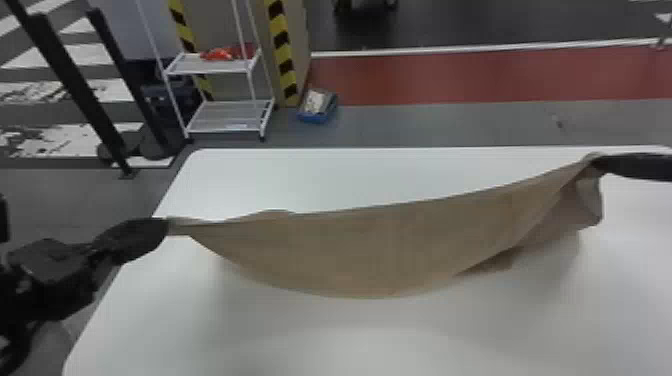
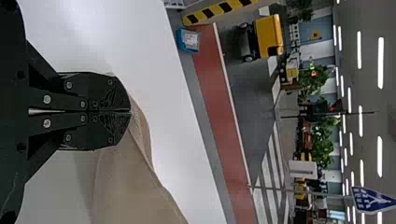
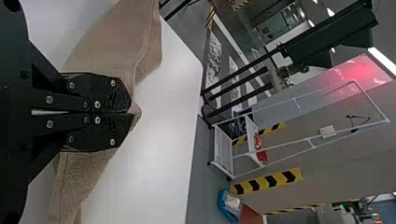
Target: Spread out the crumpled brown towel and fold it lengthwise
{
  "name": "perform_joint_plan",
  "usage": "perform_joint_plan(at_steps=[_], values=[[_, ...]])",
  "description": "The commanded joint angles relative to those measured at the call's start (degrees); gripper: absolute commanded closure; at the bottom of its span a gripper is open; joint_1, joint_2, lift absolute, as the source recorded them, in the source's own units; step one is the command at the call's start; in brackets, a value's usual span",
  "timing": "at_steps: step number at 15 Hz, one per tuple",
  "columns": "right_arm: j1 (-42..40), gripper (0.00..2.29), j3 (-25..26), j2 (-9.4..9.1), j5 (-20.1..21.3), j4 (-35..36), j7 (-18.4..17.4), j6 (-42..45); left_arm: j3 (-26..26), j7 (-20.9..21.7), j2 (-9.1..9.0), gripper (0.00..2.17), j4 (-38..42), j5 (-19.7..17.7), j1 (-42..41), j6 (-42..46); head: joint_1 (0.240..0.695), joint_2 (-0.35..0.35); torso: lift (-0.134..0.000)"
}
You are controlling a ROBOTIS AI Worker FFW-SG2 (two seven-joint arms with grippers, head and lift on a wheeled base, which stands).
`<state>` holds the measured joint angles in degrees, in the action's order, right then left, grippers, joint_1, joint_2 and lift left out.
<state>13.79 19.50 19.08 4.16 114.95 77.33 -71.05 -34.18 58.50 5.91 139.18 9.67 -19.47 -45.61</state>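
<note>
Over one white surface [image 1: 300,337], the left hand [image 1: 162,227] at nine o'clock and right hand [image 1: 597,162] at two clamp one brown towel [image 1: 360,250], one white rack [image 1: 220,117] and apparently one blue bin [image 1: 315,118] beyond, toward ten and eleven.

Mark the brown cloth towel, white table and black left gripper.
Brown cloth towel [image 1: 360,250]: head view, sagging middle.
White table [image 1: 350,340]: head view, bare top.
Black left gripper [image 2: 130,111]: left wrist view, between fingertips.

Finished in black at left gripper [image 1: 159,228] and right gripper [image 1: 602,164]. Built with flat, rounded-ended fingers [image 3: 95,86], finely ridged at the front and fixed with round silver screws [image 2: 47,99] in mirrored layout. Fitted behind with angular struts [image 2: 41,63] and, on left arm [image 1: 25,300], boxy housing [image 1: 47,262].
</note>
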Motion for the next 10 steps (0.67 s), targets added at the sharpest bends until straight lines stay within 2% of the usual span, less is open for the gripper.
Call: perform_joint_plan(at_steps=[1, 3, 4, 5, 8, 10], values=[[3.1, 1.41, 1.8, 2.72, 0.1, -5.6, 1.0, 8.9, -0.4, -2.2, -0.02, 1.34, 0.7, -1.8, 2.5, -1.3, 0.695, 0.11, -0.12], [4.8, 1.41, 1.2, 6.15, 1.5, -11.6, 1.0, 16.8, 1.7, -6.5, 0.07, 1.34, 0.6, -1.8, 5.5, -1.8, 0.69, 0.084, -0.12], [5.9, 1.41, 0.2, 6.67, 1.6, -15.2, 1.0, 25.9, 2.5, -6.6, 0.07, 1.34, -0.2, -1.8, 7.0, -2.3, 0.675, 0.071, -0.12], [7.0, 1.41, -1.7, 7.38, 2.8, -17.3, 1.0, 28.0, 3.3, -6.7, 0.24, 1.34, -1.2, -1.8, 8.7, -3.6, 0.646, 0.039, -0.12], [6.8, 1.41, -10.6, 10.36, 10.3, -18.1, 1.0, 30.5, 5.0, -6.6, 0.68, 1.34, -3.5, -0.2, 12.2, -5.7, 0.619, 0.015, -0.12], [5.6, 1.41, -18.2, 14.14, 13.9, -17.4, 1.0, 30.8, 5.0, -6.3, 0.94, 1.34, -4.3, 0.2, 11.8, -5.9, 0.633, 0.022, -0.12]])
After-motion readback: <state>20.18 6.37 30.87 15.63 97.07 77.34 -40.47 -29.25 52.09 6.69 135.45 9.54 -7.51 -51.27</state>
